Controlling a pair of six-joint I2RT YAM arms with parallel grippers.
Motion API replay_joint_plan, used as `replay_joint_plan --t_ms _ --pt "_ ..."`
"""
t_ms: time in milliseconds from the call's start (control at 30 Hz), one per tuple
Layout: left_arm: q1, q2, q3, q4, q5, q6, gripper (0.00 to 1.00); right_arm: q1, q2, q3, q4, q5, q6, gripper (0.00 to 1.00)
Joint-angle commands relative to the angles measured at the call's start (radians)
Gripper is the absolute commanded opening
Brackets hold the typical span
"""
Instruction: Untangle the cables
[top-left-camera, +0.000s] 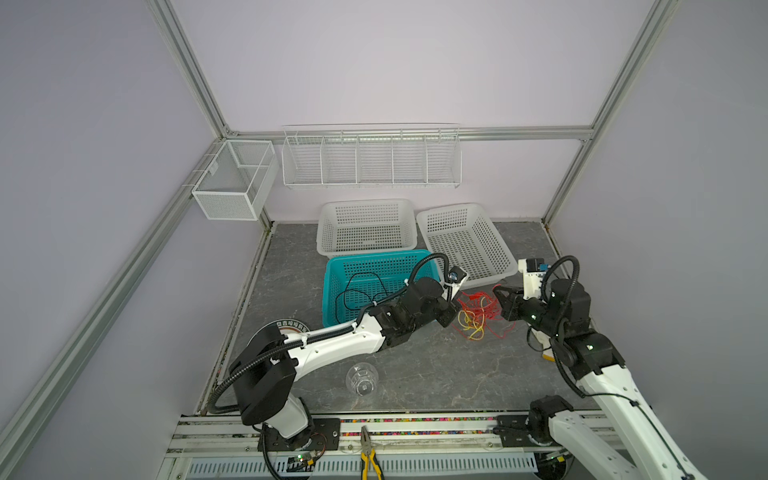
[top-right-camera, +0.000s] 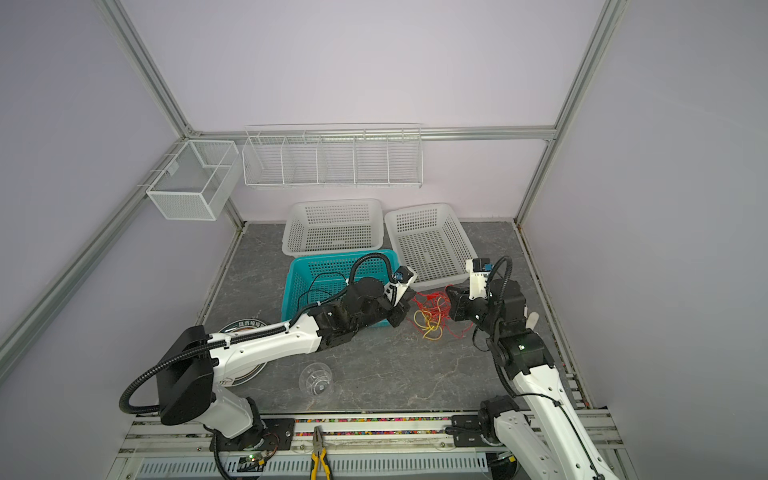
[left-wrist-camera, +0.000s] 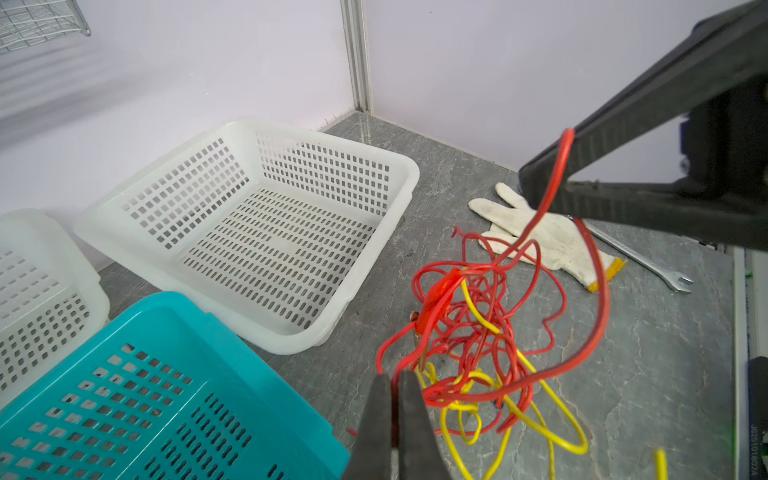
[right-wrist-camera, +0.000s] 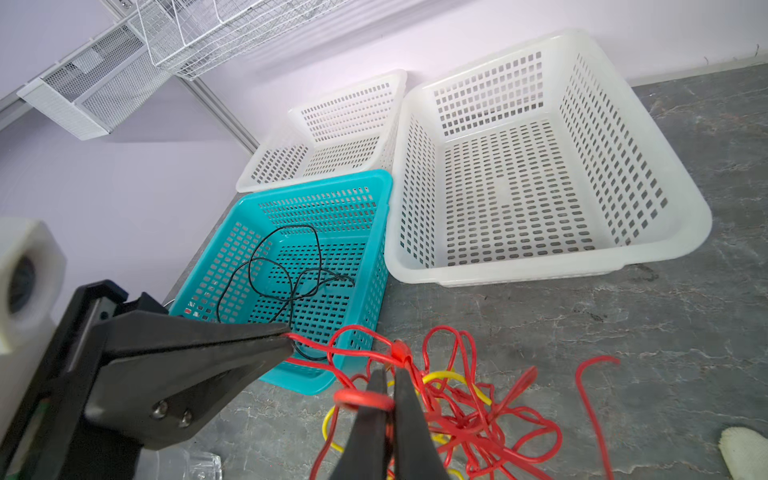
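Observation:
A tangle of thin red and yellow cables (top-left-camera: 478, 313) (top-right-camera: 432, 316) lies on the grey table between my two grippers. My left gripper (left-wrist-camera: 392, 376) (top-left-camera: 456, 311) is shut on a red strand at the tangle's left edge. My right gripper (right-wrist-camera: 388, 374) (top-left-camera: 498, 295) is shut on another red loop at the right edge, lifted a little off the table. The red and yellow tangle (left-wrist-camera: 478, 332) (right-wrist-camera: 457, 411) hangs slack between them. A thin black cable (right-wrist-camera: 286, 270) (top-left-camera: 361, 291) lies loosely coiled, on its own, inside the teal basket (top-left-camera: 332, 270).
Two white perforated baskets (top-left-camera: 409, 226) (top-left-camera: 505, 249) stand behind the teal one. A white glove (left-wrist-camera: 552, 237) and a wrench (left-wrist-camera: 648, 262) lie to the right of the tangle. A clear glass cup (top-left-camera: 361, 378) rests near the front, with yellow-handled pliers (top-left-camera: 368, 453) on the front rail.

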Motion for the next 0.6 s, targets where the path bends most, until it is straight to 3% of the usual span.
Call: replay_joint_plan --t_ms 0,267,433,567 --pt "-0.006 0.002 0.020 0.033 -0.016 -0.005 0.00 0.008 0.032 0.001 -0.005 0.050 -0.018 0.08" --pt "-0.007 0.005 0.022 0.041 -0.042 -0.004 0.00 0.008 0.010 -0.064 -0.089 0.170 -0.022 0.11" --pt "-0.007 0.013 0.024 0.042 -0.061 -0.005 0.00 0.012 0.012 -0.072 -0.155 0.222 -0.045 0.33" --pt "-0.007 0.024 0.029 0.040 -0.067 -0.005 0.00 0.026 -0.017 -0.062 -0.144 0.216 -0.054 0.39"
